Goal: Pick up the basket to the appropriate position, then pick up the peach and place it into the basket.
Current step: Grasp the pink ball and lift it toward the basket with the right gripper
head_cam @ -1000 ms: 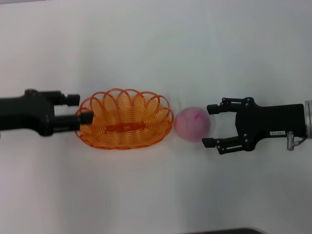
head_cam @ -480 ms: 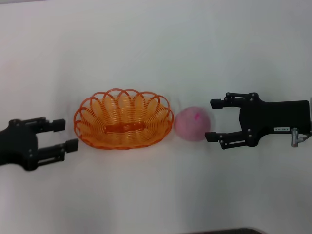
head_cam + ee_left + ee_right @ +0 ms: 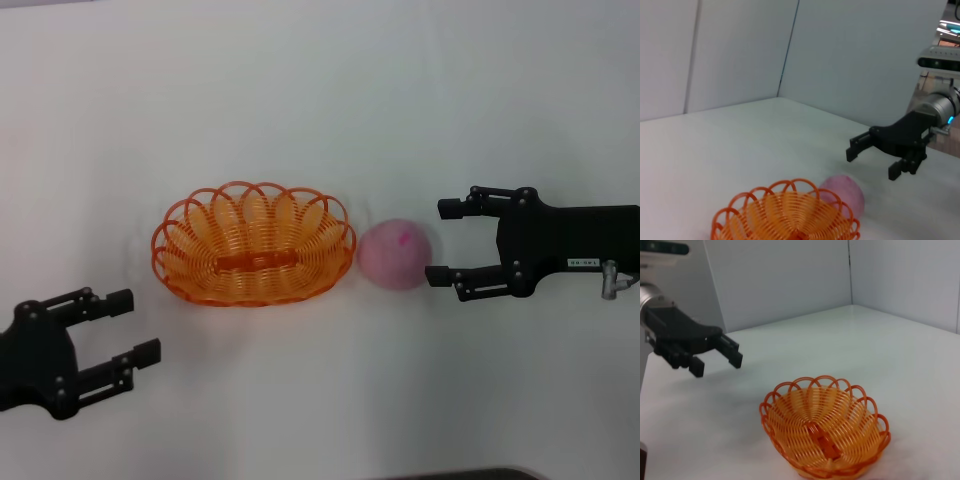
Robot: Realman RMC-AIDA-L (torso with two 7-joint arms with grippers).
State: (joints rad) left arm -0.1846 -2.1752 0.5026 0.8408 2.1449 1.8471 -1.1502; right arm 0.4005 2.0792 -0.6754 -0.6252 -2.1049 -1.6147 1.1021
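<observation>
The orange wire basket (image 3: 253,243) sits on the white table, empty; it also shows in the left wrist view (image 3: 785,215) and the right wrist view (image 3: 824,429). The pale pink peach (image 3: 395,254) rests on the table just right of the basket, touching or nearly touching its rim; the left wrist view (image 3: 846,192) shows it behind the basket. My right gripper (image 3: 442,242) is open, its fingers just right of the peach, not around it. My left gripper (image 3: 133,326) is open and empty, below and left of the basket, apart from it.
The white table (image 3: 320,100) spreads all around. A dark edge (image 3: 450,474) shows at the near side. Grey wall panels (image 3: 740,50) stand behind the table.
My left gripper drew back from the basket's left rim, down and to the left. My right gripper backed off slightly to the right. Basket and peach stayed put.
</observation>
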